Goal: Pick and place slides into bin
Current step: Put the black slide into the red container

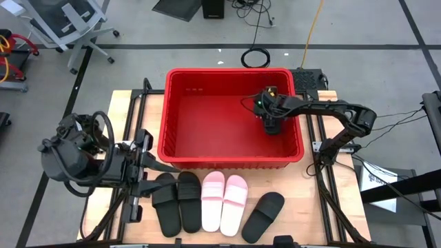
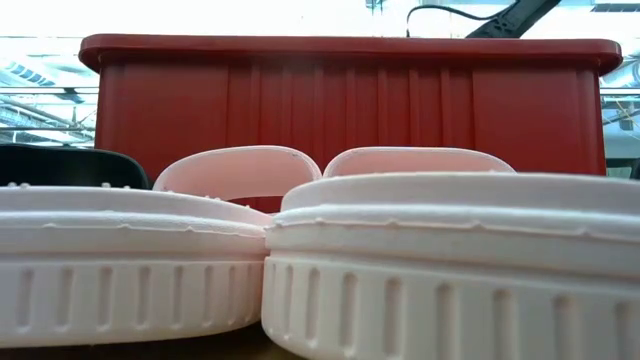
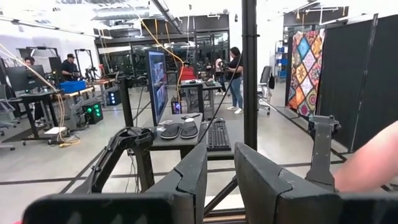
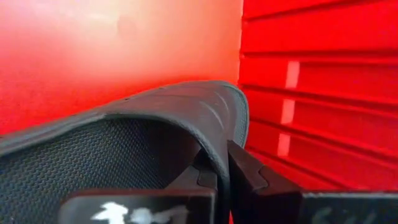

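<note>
glossy red plastic bin (image 1: 180,148), matt black slides (image 1: 167,200), wooden table (image 1: 303,200)

From overhead I look straight down on my worktop (image 1: 138,103); the low camera sits close behind the pink slides (image 2: 400,260), facing the bin (image 1: 176,131), at twelve o'clock.

Wooden table (image 1: 324,207) with crate and sandals
Red bin (image 1: 180,148) under right jaws; five slides (image 1: 224,202) lie beside left jaws.

Right arm stretched across from the right side, elbow bent, wrist tipped down; its tool (image 1: 271,125) is pinched tight on a matte black rubber slide (image 4: 155,134). Left arm sits folded at the left edge, its tool (image 3: 221,171) pointing outward, fingers slightly parted.
</note>
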